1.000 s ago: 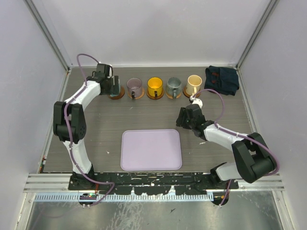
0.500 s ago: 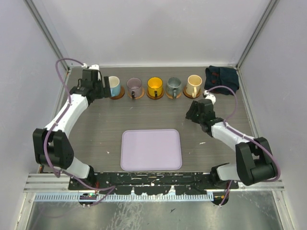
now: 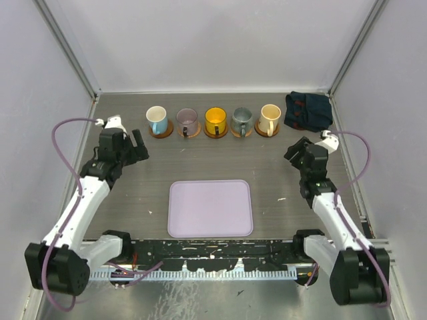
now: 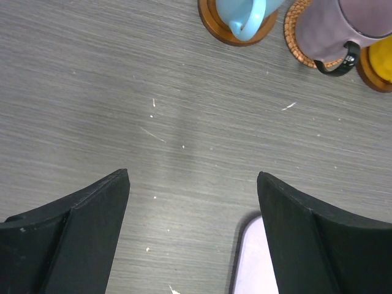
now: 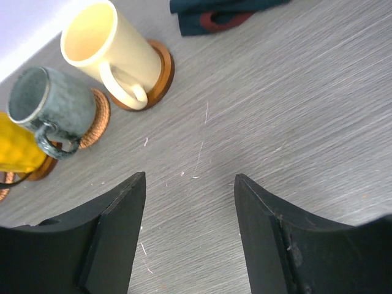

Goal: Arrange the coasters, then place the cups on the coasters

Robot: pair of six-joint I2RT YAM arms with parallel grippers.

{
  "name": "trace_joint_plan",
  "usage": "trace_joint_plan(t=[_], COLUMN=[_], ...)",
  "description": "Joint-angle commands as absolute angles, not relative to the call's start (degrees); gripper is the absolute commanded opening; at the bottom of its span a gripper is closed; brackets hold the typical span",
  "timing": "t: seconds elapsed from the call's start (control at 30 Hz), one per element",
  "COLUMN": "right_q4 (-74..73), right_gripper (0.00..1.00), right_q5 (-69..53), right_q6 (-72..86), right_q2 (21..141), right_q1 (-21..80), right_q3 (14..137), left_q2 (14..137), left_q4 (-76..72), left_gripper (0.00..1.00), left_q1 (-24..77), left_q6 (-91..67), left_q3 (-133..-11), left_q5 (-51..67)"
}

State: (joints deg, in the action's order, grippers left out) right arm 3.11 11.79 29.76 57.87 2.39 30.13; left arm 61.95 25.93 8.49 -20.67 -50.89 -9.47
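A row of cups stands at the back of the table, each on a round brown coaster: light-blue cup (image 3: 156,121), purple-grey cup (image 3: 187,122), yellow cup (image 3: 215,121), grey-teal cup (image 3: 241,121) and cream cup (image 3: 269,119). The left wrist view shows the blue cup (image 4: 245,15) on its coaster (image 4: 214,27) and the purple cup (image 4: 337,30) just to its right. My left gripper (image 3: 137,148) (image 4: 193,177) is open over bare table. My right gripper (image 3: 295,150) (image 5: 190,177) is open and empty, short of the cream cup (image 5: 110,52) and its coaster (image 5: 160,79).
A lavender tray (image 3: 210,208) lies at the near middle; its corner (image 4: 251,263) shows by my left gripper's right finger. A dark blue cloth (image 3: 308,110) (image 5: 214,15) sits at the back right. Side walls run close to both arms.
My left gripper has let go of the light-blue cup and drawn back toward the near left. My right arm has swung right and back. Both sets of jaws have widened.
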Motion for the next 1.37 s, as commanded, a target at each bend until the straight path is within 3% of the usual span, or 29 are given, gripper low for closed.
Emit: trace_joint_plan(t=[0.0,0.2,0.47,0.87,1.33], right_q4=[4.2,-3.5,-9.8,-11.3,-11.9], right_gripper=[0.65,0.68,0.73,0.79,0.84], right_q5=[19.1,21.6,23.6,23.2,23.4], right_q6=[31.1,30.2,29.2,29.2,29.8], right_q2=[48.0,41.0,35.6,34.8,33.9], right_q1=[2.3,2.2,2.3,2.3,2.3], right_q3=[27.8,30.0,33.4,35.0,35.0], left_q2=[56.1,50.2,40.1,34.0,36.0], left_q4=[24.7,31.4,36.9,40.3,41.0], left_gripper=[0.86,0.87,1.0,0.98,0.98], left_q1=[8.2,8.2,8.1,8.2,8.2], left_q6=[-22.6,-22.7,-23.3,-23.8,-24.3], left_q3=[-48.1,-45.9,-44.9,-47.2,-47.3], left_q5=[-8.3,-8.0,-13.5,-18.7,-21.1])
